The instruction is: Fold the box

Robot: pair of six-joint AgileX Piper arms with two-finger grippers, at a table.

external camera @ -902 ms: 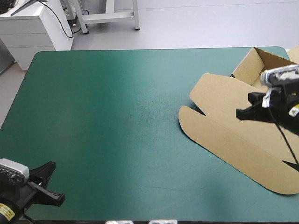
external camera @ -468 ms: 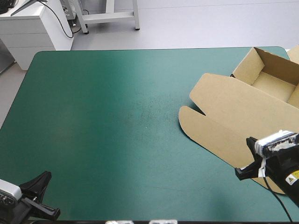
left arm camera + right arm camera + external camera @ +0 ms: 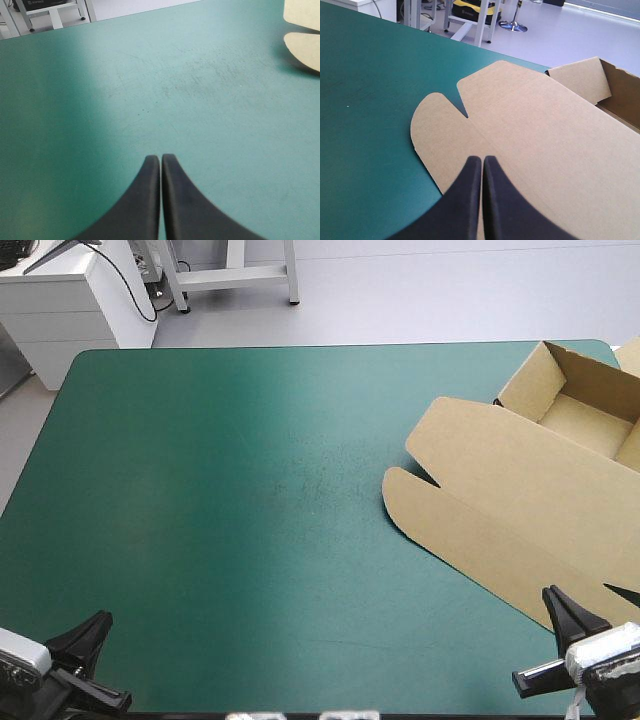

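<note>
The box (image 3: 500, 490) lies on the right of the teal-green cover (image 3: 200, 500), an open tray at the far right corner with its lid flat. The lid's long side slants toward the near right edge, and its rounded flaps point mid-table. The right gripper (image 3: 482, 160) is closed and empty, with the lid just ahead. The left gripper (image 3: 161, 159), also closed and empty, is well apart.

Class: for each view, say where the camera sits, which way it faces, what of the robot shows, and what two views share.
High view: above and behind, looking down on the table; left gripper and right gripper at near corners.
Left wrist view: above the left gripper, facing bare table; shut fingers.
Right wrist view: above the right gripper, facing the box; shut fingers.
Shared: both wrist views catch the box's lid.
</note>
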